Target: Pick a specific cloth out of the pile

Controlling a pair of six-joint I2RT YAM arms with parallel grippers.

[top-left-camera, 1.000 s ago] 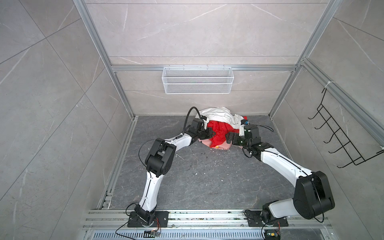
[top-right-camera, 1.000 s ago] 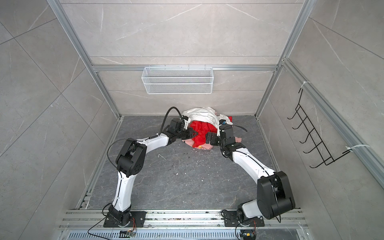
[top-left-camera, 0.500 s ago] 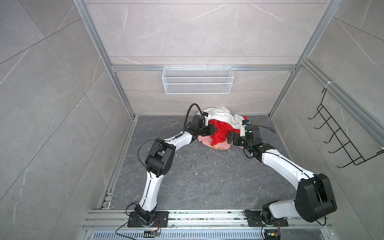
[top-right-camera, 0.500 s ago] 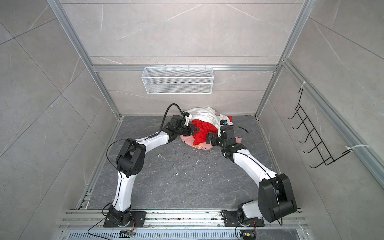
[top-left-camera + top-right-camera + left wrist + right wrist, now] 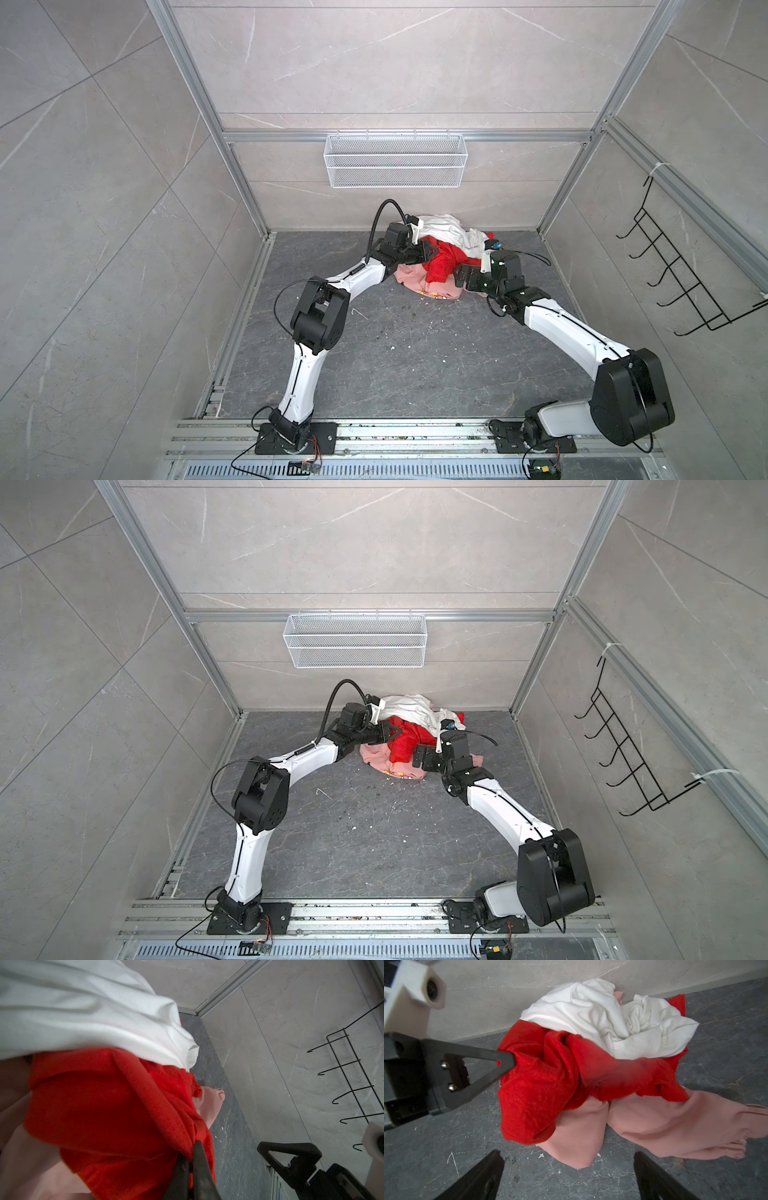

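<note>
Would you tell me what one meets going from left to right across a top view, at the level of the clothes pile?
First the left gripper → the red cloth it grips → the right gripper, open → the black hook rack.

Top views overhead; wrist views near pile (image 5: 591,1064)

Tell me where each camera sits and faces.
Both top views: high behind left arm and right arm, both fully shown, facing down at the pile by the back wall.
Left wrist: on its arm, looks along the shut left pincer gripping the red cloth.
Right wrist: on its arm, looks past the open right pincer at the pile.
Shared: both wrist views show the white cloth over the red cloth.
</note>
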